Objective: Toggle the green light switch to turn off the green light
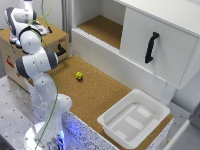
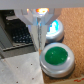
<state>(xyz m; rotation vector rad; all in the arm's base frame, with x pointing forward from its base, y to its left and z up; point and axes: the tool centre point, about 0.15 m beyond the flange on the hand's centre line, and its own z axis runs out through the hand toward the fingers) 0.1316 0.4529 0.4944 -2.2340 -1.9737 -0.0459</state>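
Note:
In the wrist view the green light switch (image 2: 56, 57) is a round green dome in a pale ring, set on a brown panel. My gripper (image 2: 39, 49) has its fingers pressed together into one narrow tip. The tip sits just beside the dome's rim, over the panel's edge. I cannot tell whether it touches. In the exterior view the gripper (image 1: 44, 28) hangs over a brown box (image 1: 15, 55) at the exterior view's left. The switch itself is hidden there behind the arm.
A second round switch with a pale blue-white dome (image 2: 56, 29) sits beyond the green one. A small yellow-green block (image 1: 79, 75) lies on the cork table (image 1: 100, 95). A white bin (image 1: 134, 119) stands at the front right. A white cabinet with a black handle (image 1: 151, 46) is behind.

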